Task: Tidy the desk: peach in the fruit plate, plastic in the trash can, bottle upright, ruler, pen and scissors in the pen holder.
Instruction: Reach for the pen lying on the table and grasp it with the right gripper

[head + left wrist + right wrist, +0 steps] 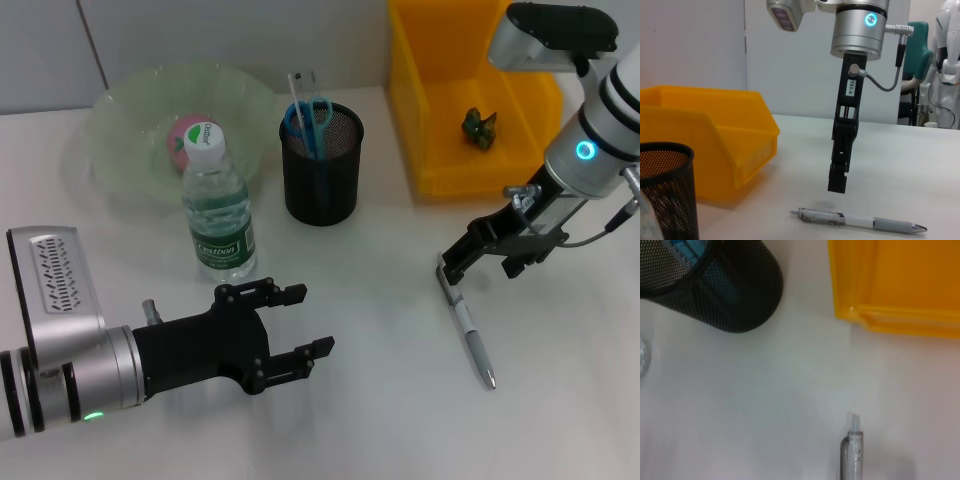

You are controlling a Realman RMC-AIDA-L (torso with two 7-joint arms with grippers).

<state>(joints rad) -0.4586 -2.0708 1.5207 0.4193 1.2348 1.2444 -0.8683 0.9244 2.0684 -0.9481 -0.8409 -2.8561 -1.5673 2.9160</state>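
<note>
A grey and white pen (468,335) lies on the white desk at the right. My right gripper (482,265) hangs open just above its clip end; the left wrist view shows this gripper (837,185) a little above the pen (860,220), not touching it. The black mesh pen holder (322,175) holds the blue scissors (310,115) and a clear ruler (298,85). The bottle (217,215) stands upright, in front of the green fruit plate (120,170) with the pink peach (185,135) in it. A plastic scrap (479,128) lies in the yellow trash can (410,110). My left gripper (310,320) is open and empty near the front.
The yellow trash can (705,145) stands close behind the pen, and the pen holder (665,190) stands to its left. The right wrist view shows the pen's clip end (852,455) below the bin's corner (900,285) and the holder (725,290).
</note>
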